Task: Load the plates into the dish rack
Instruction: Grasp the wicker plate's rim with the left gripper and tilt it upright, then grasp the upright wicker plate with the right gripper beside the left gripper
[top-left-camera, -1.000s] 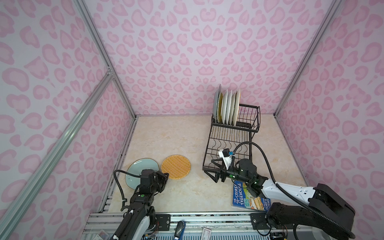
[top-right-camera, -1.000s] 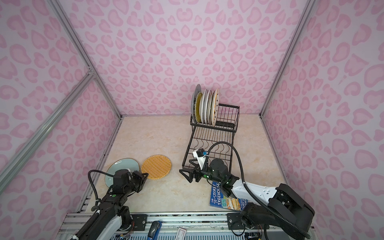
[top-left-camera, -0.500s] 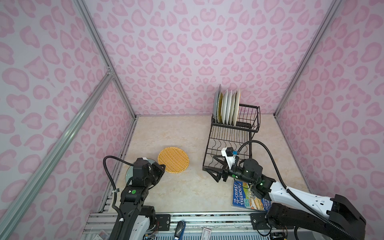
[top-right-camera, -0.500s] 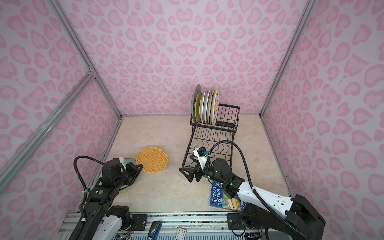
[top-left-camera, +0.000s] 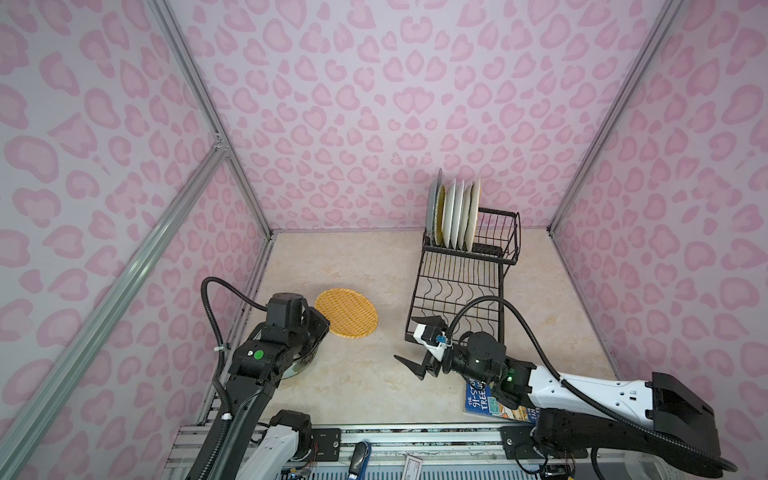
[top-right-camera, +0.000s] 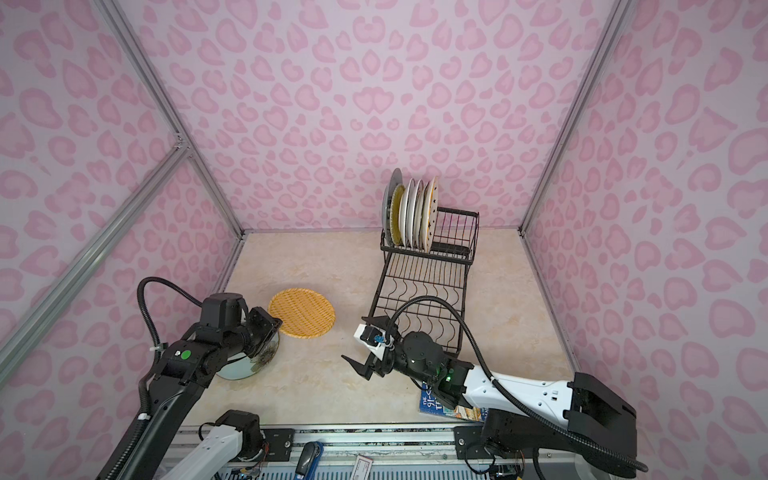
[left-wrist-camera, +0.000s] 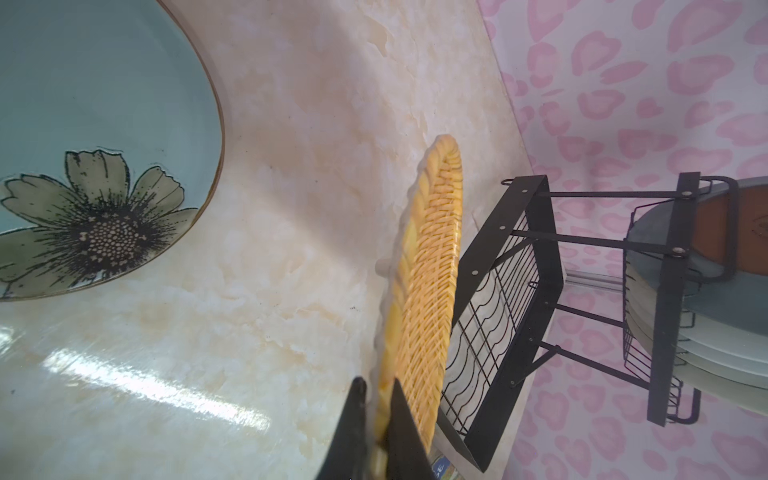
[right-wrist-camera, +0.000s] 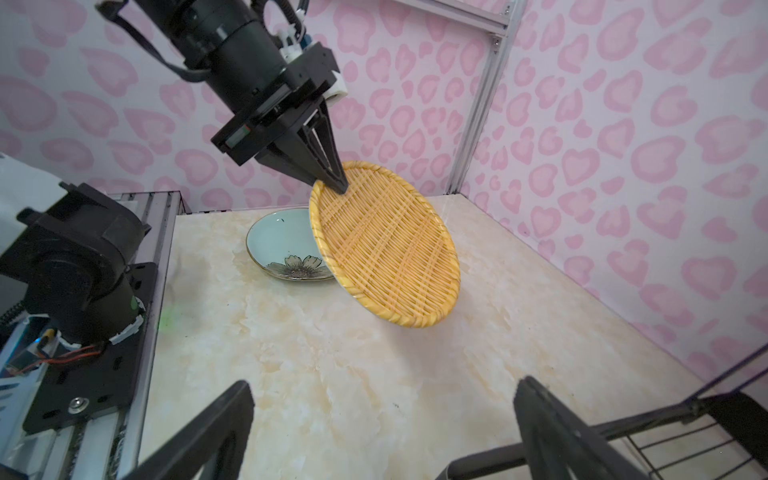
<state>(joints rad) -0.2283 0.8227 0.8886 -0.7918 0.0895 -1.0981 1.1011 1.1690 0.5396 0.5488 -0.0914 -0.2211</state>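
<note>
My left gripper (right-wrist-camera: 338, 185) is shut on the rim of the orange woven-look plate (right-wrist-camera: 386, 245), which hangs tilted with its low edge close to the table. Both top views show that plate (top-left-camera: 347, 313) (top-right-camera: 302, 313) left of the dish rack (top-left-camera: 457, 291) (top-right-camera: 419, 286). A pale green floral plate (right-wrist-camera: 282, 245) (left-wrist-camera: 83, 145) lies flat under the left arm. Several plates (top-left-camera: 455, 216) stand upright in the rack's raised basket. My right gripper (right-wrist-camera: 386, 384) (top-left-camera: 409, 340) is open and holds nothing, well above the table by the rack's front corner and facing the orange plate.
A blue paperback book (top-left-camera: 484, 401) lies under the right arm near the front edge. Pink patterned walls close in three sides. The wide wavy-wire tray of the rack (right-wrist-camera: 665, 419) is right beside the right gripper.
The left arm has risen and carried the orange plate up off the table, tilting it. The right gripper has shifted slightly to the left and stayed open.
</note>
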